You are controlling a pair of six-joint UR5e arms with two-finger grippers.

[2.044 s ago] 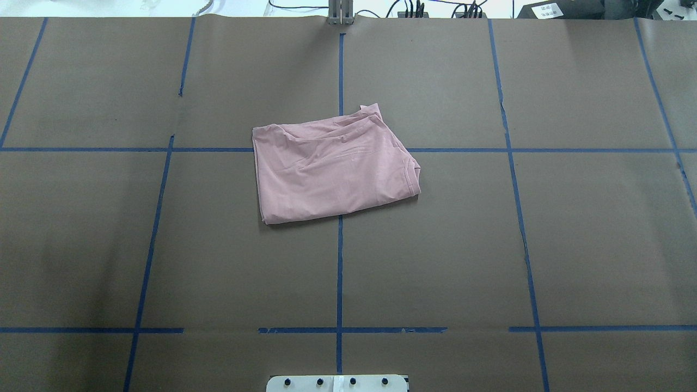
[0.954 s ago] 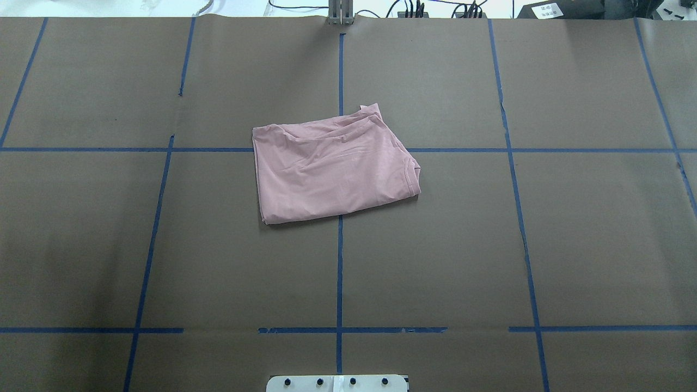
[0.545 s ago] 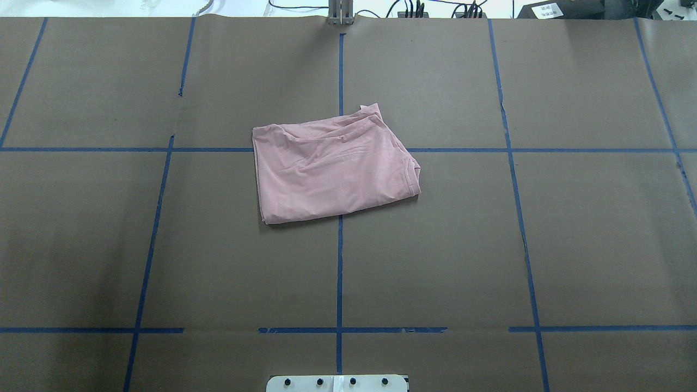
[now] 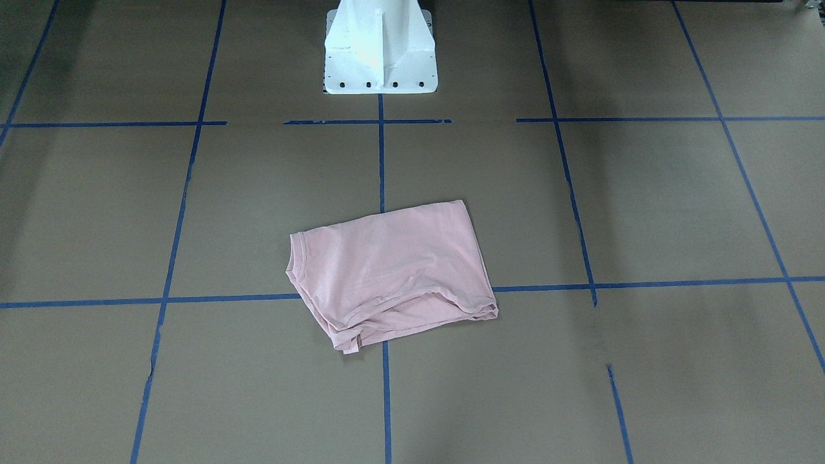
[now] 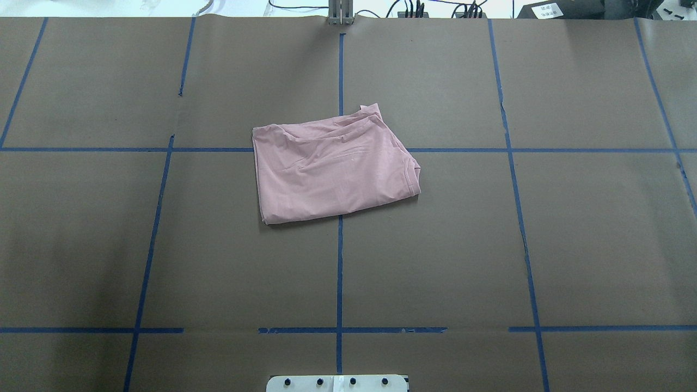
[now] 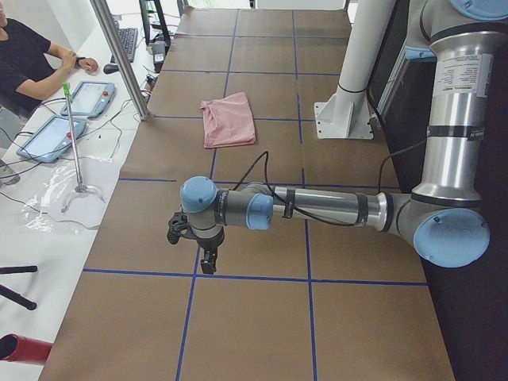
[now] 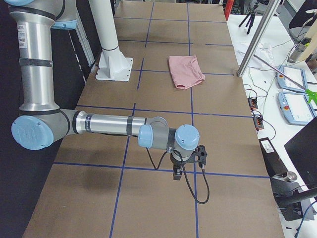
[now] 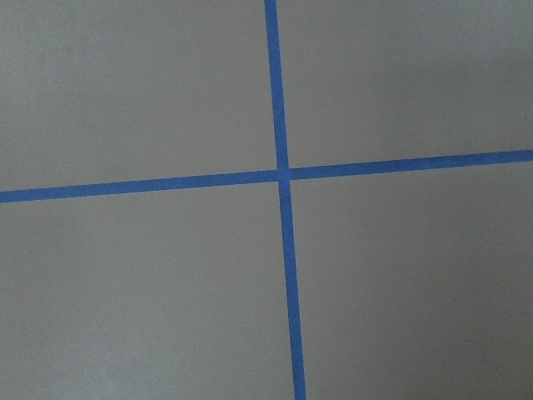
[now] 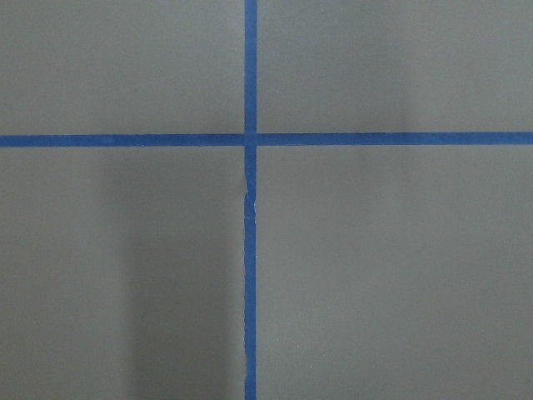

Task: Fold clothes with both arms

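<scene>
the pale pink t-shirt (image 5: pixel 333 169) lies folded into a rough rectangle on the brown-papered table (image 5: pixel 490 245), well apart from both pincers and between them, in front of the white pedestal (image 4: pixel 379 45). the left gripper (image 6: pixel 208 258) hangs from the left arm (image 6: pixel 317 206), pointing down over one end of the table, touching nothing. the right gripper (image 7: pixel 177 173) hangs the same way from the right arm (image 7: pixel 109 124) over the opposite end. whether either pincer is wide or narrow, i cannot tell. below each wrist camera, a blue tape crossing (image 8: pixel 283 175) shows on bare paper.
</scene>
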